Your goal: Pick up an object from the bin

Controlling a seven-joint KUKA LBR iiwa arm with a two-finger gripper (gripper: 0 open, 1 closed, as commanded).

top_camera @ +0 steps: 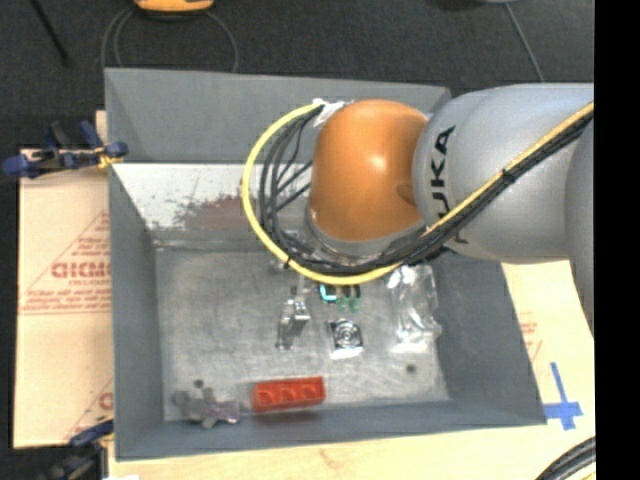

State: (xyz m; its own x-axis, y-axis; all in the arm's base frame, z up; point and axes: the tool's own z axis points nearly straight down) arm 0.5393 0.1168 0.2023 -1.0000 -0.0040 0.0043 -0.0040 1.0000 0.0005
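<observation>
My gripper (pixel 318 330) hangs low over the middle of the bin floor, below the arm's orange cover. Its two metal fingertips (pixel 292 324) stand apart, open, with only bare bin floor between them. A red toy brick (pixel 288 394) with studs lies flat near the front wall, just in front of the gripper and apart from it. A crumpled clear plastic wrapper (pixel 413 310) lies to the gripper's right, close to the right fingertip without touching it.
A small grey, figure-shaped thing (pixel 205 406) lies in the front left corner beside the red brick. The arm and its cables cover the back middle and right of the bin. The left half of the floor is bare behind the grey thing.
</observation>
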